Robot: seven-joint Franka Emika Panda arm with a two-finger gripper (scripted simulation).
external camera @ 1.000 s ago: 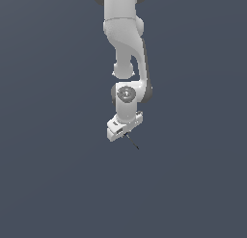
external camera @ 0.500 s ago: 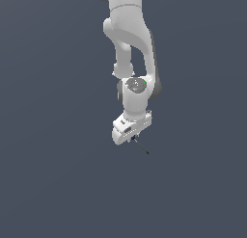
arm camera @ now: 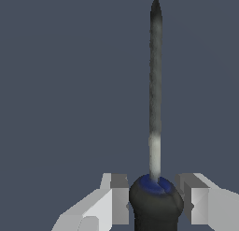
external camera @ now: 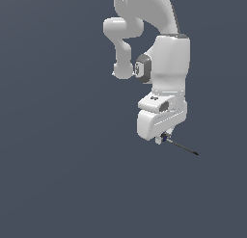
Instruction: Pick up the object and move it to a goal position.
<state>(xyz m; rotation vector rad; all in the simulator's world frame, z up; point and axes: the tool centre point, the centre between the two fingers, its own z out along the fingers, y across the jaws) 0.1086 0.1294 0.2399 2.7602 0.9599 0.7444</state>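
Even flat light, shadowless, slightly soft

The arm [external camera: 166,63] looks like smooth white plastic. It has a soft shine, and light and shade slide gently over its round parts. A darker grey ring on its side looks matt.

The gripper [arm camera: 154,197] is the same smooth white. Its fingers [arm camera: 114,197] have flat grey faces that look dull.

The rod [arm camera: 155,94] has a thick black end that looks smooth and a bit shiny, like hard plastic, with a blue ring on it. Its thin part looks like grey metal, pale near the thick end and darker at the tip.

The floor [external camera: 58,160] is plain dark grey-blue, flat and matt.
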